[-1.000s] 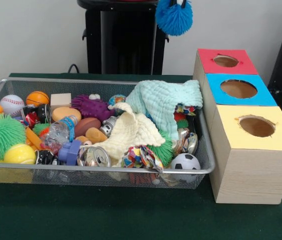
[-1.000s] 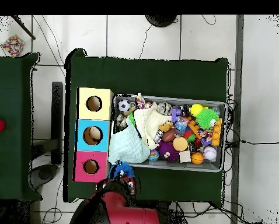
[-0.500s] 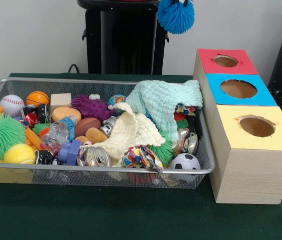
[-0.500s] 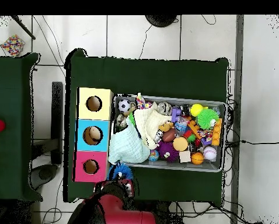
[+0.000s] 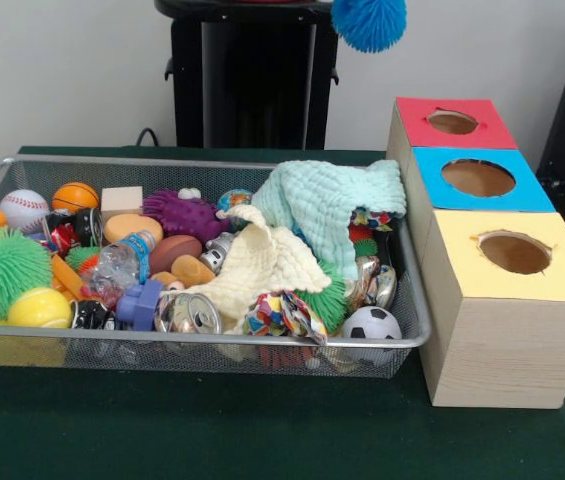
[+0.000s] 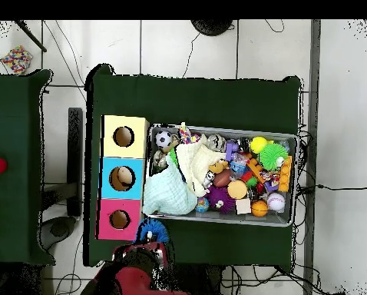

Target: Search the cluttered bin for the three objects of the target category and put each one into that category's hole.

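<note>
The blue fuzzy puffball [image 5: 369, 20] hangs in the air at the top edge of the front view, above and left of the red-surround hole [image 5: 452, 122]. In the overhead view the puffball [image 6: 151, 229] sits under my gripper [image 6: 153, 236], just outside the bin's corner and right of the red hole [image 6: 120, 220]. The gripper is shut on the puffball; its fingers are cut off in the front view. The wire mesh bin [image 5: 202, 340] is full of clutter. No monkey plush shows.
The blue-surround hole [image 5: 478, 177] and the yellow-surround hole [image 5: 514, 252] follow the red one on the wooden box. A mint cloth [image 5: 332, 200] and a cream cloth [image 5: 262, 265] cover part of the bin. A green spiky ball [image 5: 2, 272] lies at its left end.
The puffball has risen and moved right in the front view, toward the red hole. In the overhead view it and the arm have shifted left, away from the bin.
</note>
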Robot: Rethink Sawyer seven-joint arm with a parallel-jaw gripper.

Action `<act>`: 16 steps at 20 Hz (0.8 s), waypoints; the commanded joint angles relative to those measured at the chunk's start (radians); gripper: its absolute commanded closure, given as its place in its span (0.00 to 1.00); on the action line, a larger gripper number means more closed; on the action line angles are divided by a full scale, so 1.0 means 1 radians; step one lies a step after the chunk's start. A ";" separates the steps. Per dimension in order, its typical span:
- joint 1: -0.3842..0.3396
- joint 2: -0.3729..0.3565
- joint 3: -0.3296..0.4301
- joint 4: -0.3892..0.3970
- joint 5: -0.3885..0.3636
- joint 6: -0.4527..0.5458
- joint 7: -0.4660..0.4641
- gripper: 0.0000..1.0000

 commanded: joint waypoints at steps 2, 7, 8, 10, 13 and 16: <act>0.066 0.041 -0.054 0.031 0.065 0.066 0.329 1.00; 0.123 0.093 -0.066 0.052 0.111 0.002 0.372 1.00; 0.131 0.106 -0.063 0.062 0.124 -0.015 0.378 1.00; 0.167 0.128 -0.071 0.074 0.141 -0.051 0.417 1.00; 0.192 0.170 -0.063 0.105 0.169 -0.136 0.455 1.00; 0.199 0.213 -0.050 0.123 0.183 -0.210 0.477 1.00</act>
